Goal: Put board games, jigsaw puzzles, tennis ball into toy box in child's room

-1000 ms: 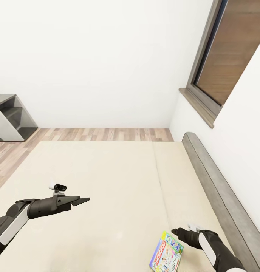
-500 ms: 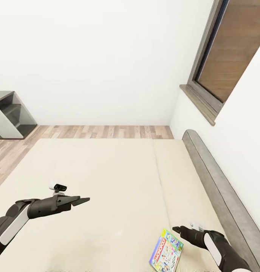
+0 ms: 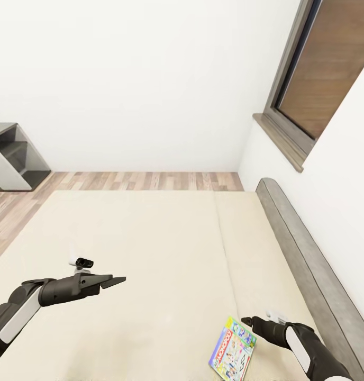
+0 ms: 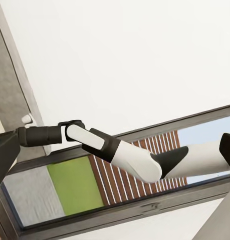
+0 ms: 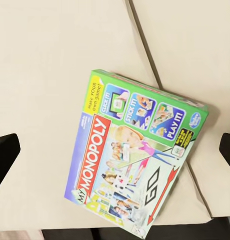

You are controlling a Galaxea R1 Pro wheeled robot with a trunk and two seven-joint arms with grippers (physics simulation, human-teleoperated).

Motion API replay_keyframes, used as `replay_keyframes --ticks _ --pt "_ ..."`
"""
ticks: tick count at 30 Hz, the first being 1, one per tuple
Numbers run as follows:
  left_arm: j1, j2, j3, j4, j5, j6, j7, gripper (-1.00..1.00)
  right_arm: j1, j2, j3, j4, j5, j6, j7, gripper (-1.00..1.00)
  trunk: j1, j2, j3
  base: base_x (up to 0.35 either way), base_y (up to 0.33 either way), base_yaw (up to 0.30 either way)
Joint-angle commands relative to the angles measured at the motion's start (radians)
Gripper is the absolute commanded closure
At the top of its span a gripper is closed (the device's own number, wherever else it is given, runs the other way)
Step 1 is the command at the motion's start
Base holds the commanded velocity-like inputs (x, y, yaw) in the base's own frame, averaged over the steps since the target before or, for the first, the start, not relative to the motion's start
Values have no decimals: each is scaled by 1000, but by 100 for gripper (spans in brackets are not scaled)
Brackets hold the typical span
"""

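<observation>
Here, in the head view, we see a wide cream-coloured bed [image 3: 150,248] filling the lower half of the frame, with a grey padded headboard [image 3: 303,254] running along its right side under a wood-framed window [image 3: 314,79]. A flat, brightly coloured green Monopoly board game box [image 3: 232,354] lies on the bed at the lower right, near the bed's edge. Our right gripper [image 3: 246,321] hovers just beside the box's upper right corner; we cannot tell its jaw state from here. Our left gripper [image 3: 118,281] hangs at the lower left over bare bedding, well apart from the box, its fingers spread wide open. A grey shelf unit [image 3: 12,159] stands on the wooden plank floor [image 3: 145,181] at the left edge.

In the left wrist view, our right arm [image 4: 115,152] crosses the middle against the window and white wall.

In the right wrist view, the board game box [image 5: 140,165] lies centred, and the dark fingertips [image 5: 4,157] sit at opposite edges of the frame, the jaws spread wide with the box between them.
</observation>
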Motion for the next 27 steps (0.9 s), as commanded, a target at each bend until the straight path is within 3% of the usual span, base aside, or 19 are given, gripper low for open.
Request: replay_keyframes --ticks 1,27 --pt "-1 2 -3 0 7 10 -1 -100 -1 0 -4 -1 -1 7 3 -100 0 -2 -3 0 0 0" --pt "-1 2 -3 0 8 8 -2 -100 -1 0 -4 -1 -1 6 5 -100 0 -2 -45 0 0 0"
